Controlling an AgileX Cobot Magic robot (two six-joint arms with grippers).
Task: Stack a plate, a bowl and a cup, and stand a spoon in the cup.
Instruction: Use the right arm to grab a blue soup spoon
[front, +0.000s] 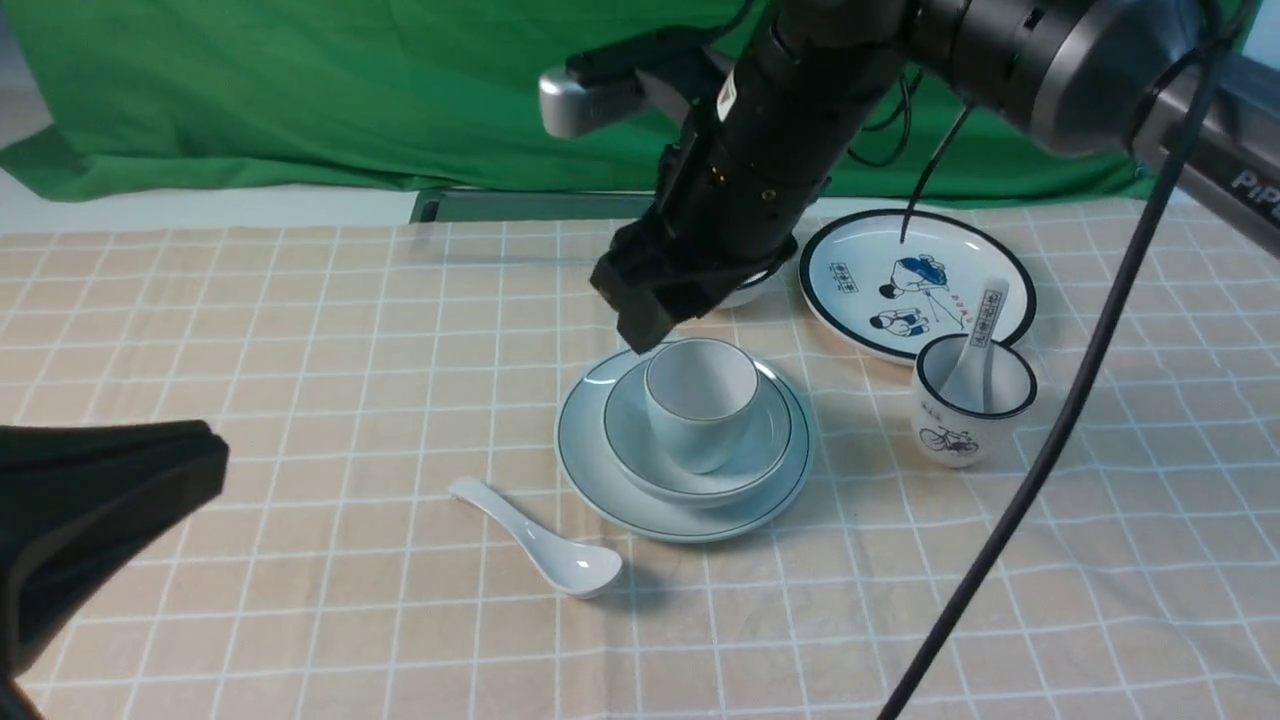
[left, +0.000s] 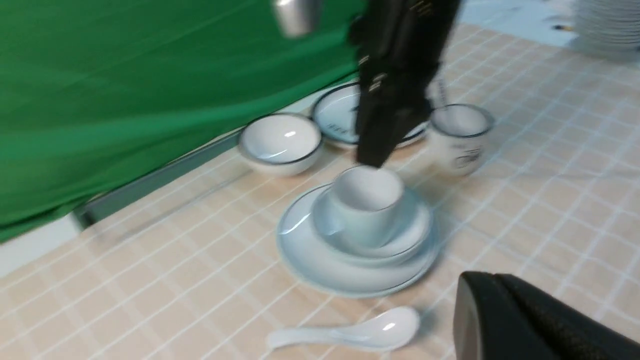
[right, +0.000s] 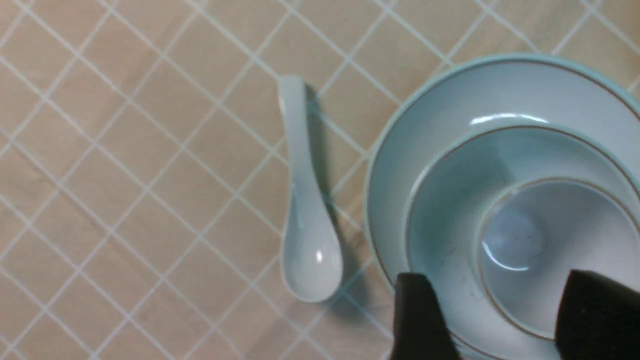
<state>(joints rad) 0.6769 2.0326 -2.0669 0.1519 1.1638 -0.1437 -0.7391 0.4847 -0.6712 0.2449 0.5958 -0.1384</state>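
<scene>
The pale blue-white plate (front: 590, 470) lies mid-table with the bowl (front: 630, 440) on it and the cup (front: 700, 410) upright in the bowl. The plain white spoon (front: 530, 535) lies on the cloth to the left of the plate, scoop toward me. My right gripper (front: 650, 325) hangs open and empty just above the cup's far-left rim. In the right wrist view its fingers (right: 420, 320) stand either side of the cup's (right: 550, 240) rim without touching it. My left gripper (front: 215, 460) is shut and empty, high at the left; the spoon (left: 360, 332) lies ahead of it.
A thick-rimmed cartoon plate (front: 915, 280) and a bicycle cup (front: 970, 400) holding a printed spoon (front: 985, 330) stand at the right. A small dark-rimmed bowl (left: 280, 142) sits behind the stack. The right arm's cable (front: 1050, 430) hangs over the right side.
</scene>
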